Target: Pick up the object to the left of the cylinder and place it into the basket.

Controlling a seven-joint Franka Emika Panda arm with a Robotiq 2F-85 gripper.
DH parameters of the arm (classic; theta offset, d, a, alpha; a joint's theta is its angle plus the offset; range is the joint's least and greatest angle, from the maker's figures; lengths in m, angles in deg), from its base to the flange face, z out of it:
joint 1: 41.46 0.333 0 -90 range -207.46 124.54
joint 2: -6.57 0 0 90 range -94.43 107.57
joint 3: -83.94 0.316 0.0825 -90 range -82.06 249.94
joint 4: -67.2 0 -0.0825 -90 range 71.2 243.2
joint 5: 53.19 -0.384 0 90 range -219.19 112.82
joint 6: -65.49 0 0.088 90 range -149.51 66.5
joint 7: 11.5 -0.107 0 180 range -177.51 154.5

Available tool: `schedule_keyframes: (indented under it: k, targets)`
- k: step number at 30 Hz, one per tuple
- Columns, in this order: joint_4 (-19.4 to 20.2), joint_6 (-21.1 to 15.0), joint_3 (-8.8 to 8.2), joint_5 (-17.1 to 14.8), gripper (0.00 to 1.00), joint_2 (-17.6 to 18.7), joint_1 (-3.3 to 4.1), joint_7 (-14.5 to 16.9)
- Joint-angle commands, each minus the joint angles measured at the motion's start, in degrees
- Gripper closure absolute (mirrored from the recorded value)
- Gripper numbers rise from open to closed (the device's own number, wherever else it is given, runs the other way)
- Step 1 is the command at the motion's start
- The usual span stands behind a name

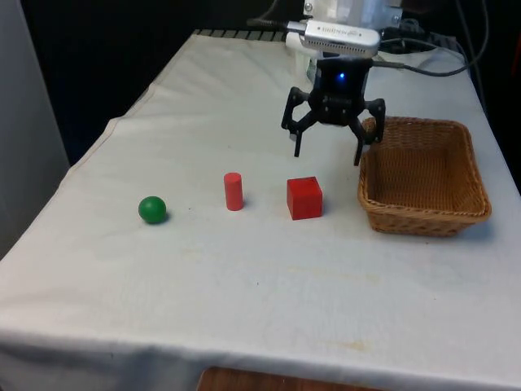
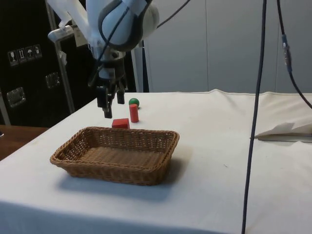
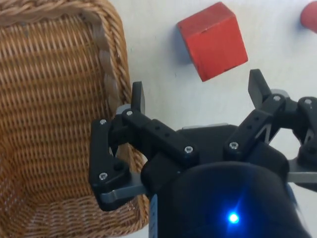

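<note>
Ball (image 1: pixel 152 209), round, beside upright cylinder (image 1: pixel 234 191)

Three things sit in a row on the table (image 1: pixel 244 293): ball (image 1: pixel 152 209) at the front view's left, cylinder (image 1: pixel 234 191) in the middle, cube (image 1: pixel 304 198) to the front view's right of it, each apart from the next. Basket (image 1: pixel 423 216) sits further to the front view's right, near the cube, not touching, nothing in it. Gripper (image 1: pixel 328 153) hangs above the table behind the cube, just beside the basket's rim nearest the cube, fingers (image 3: pixel 258 89) spread wide, holding nothing.
</note>
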Motion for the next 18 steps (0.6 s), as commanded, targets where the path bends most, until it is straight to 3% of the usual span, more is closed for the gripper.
schedule_keyframes:
  k: [1,4,5,6,14,15,16,18]
  targets:
    - [-0.2,-0.8,0.52,-0.7,0.0,0.5,-0.46,0.5]
    - [-0.3,-1.5,0.57,-0.8,0.0,1.3,-0.46,0.3]
    - [-0.1,-1.1,0.0,-0.2,0.0,1.1,0.0,-0.1]
    - [-0.3,-1.8,0.57,-0.9,0.0,1.5,-0.46,0.3]
    - [-0.4,-4.0,0.23,-1.2,0.0,3.7,-0.86,0.7]
    - [-0.5,-3.5,-0.34,-0.6,0.0,3.7,-0.23,0.1]
    - [-0.4,-4.1,0.11,-1.2,0.0,3.9,-0.92,0.9]
    - [-0.4,-4.2,0.0,-1.3,0.0,4.1,-0.97,1.0]
